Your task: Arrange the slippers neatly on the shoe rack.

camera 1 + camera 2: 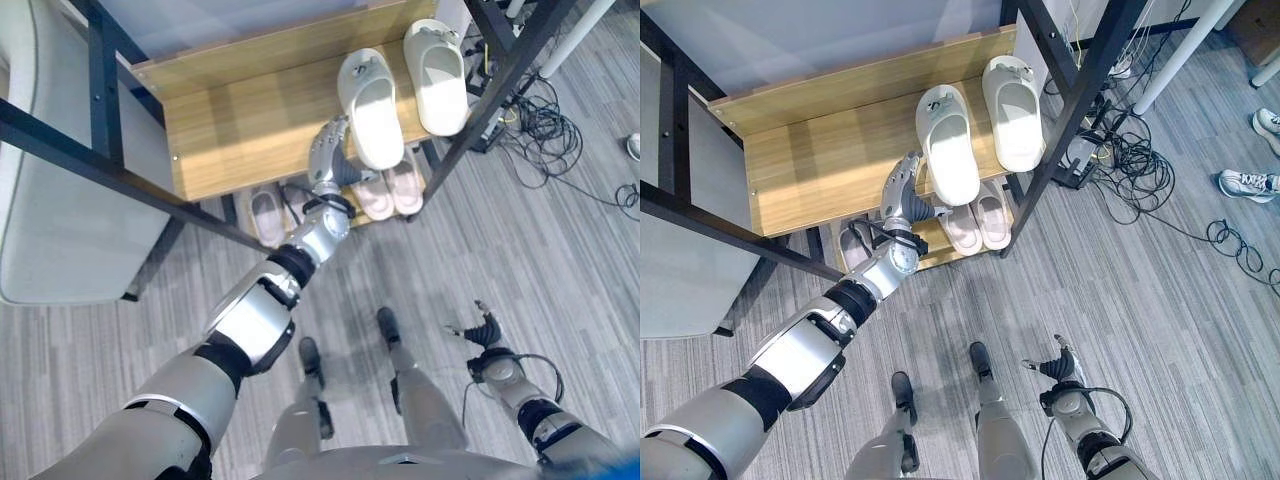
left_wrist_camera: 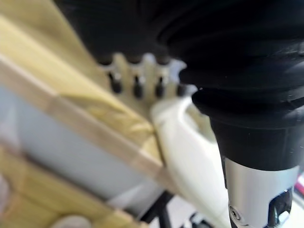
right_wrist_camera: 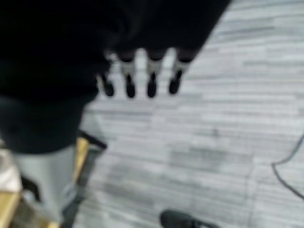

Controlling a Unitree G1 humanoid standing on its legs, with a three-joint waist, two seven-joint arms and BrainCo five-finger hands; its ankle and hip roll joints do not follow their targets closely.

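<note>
Nearest me, my right hand (image 1: 1060, 365) hangs relaxed over the floor. Farther on, my left hand (image 1: 902, 188) rests straight-fingered against a white slipper (image 1: 948, 143) overhanging the shoe rack (image 1: 820, 160) shelf's front edge; a careless push could tip it off beside its mate (image 1: 1014, 110).

Bright, even daylight in both eye views — a pale band of glare lies across the wooden shelf (image 1: 250, 120) at upper centre and washes over the cream slipper (image 1: 372, 108) beside it. The lower shelf (image 1: 940, 243) sits in shade under it. Straight rack posts (image 1: 500, 85) bow slightly toward the frame edges. Both wrist views are soft: the left hand's fingers are blurred, its dark cover nearly black, and the grey floor (image 3: 228, 128) past the right hand (image 3: 142, 76) is smeared — no crisp edge except on the left thumb.
</note>
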